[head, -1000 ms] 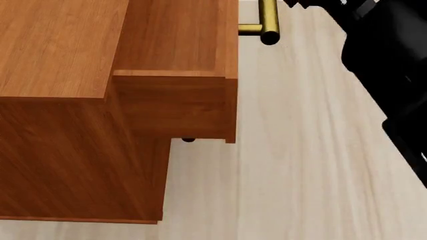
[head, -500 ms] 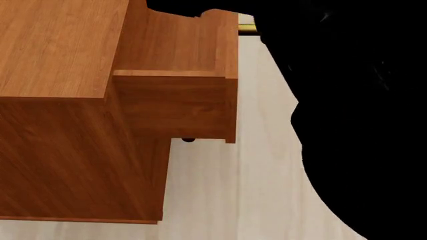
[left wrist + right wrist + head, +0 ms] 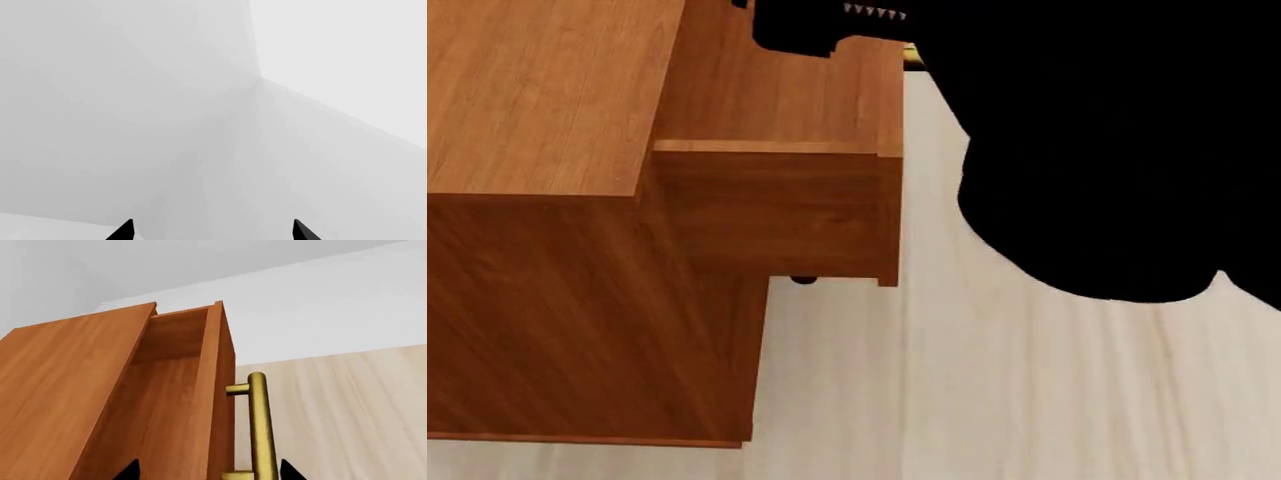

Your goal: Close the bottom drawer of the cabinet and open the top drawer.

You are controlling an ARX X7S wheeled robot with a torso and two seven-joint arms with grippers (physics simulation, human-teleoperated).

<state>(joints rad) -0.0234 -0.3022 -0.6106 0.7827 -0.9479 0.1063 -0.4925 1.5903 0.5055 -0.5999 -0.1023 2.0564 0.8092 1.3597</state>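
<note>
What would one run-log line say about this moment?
top drawer: pulled open | brass handle: free, between open right gripper jaws | left gripper: open, facing wall

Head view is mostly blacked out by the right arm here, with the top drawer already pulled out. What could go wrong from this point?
1. The right arm hides the brass handle in the head view, so only the right wrist view shows it; a misjudged move may knock the bar.
2. The top drawer juts out of the cabinet; the arm looming above could bump it.
3. The left claw faces only blank wall, so it shows nothing useful.
</note>
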